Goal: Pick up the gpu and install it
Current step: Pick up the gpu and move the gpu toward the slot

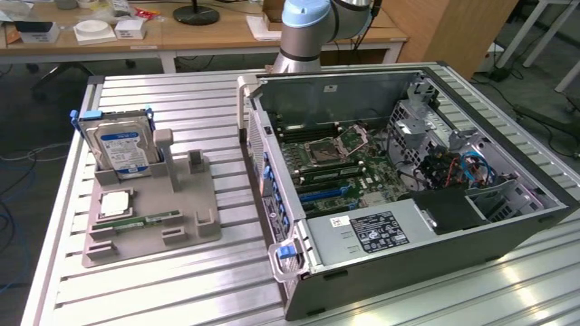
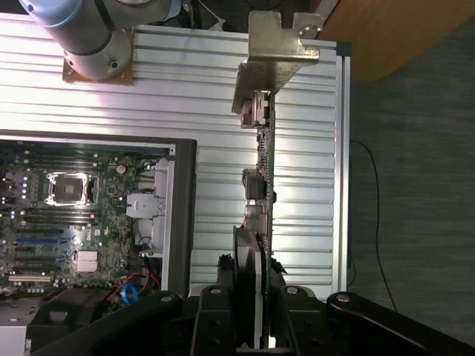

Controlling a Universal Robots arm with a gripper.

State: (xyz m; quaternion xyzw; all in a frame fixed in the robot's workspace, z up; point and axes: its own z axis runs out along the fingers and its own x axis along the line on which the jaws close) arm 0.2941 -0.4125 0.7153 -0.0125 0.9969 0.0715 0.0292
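Grips the thin green-and-black gpu card (image 2: 260, 185) edge-on, black two-finger gripper (image 2: 251, 295) clenched across its flat faces, over the slatted aluminium table (image 2: 208, 96) beside the open black computer case (image 1: 435, 251) at three o'clock of the grey parts tray (image 1: 136, 246) in the exterior view; likely light, stiff, fragile, best pinched away from the silver bracket (image 2: 278, 52).

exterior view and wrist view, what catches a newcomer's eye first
The open black computer case, its green motherboard exposed, lies on the slatted metal table. In the wrist view, the gripper clamps a thin green-and-black gpu card edge-on over that table. A silver hard drive with a blue label stands at the exterior view's left.
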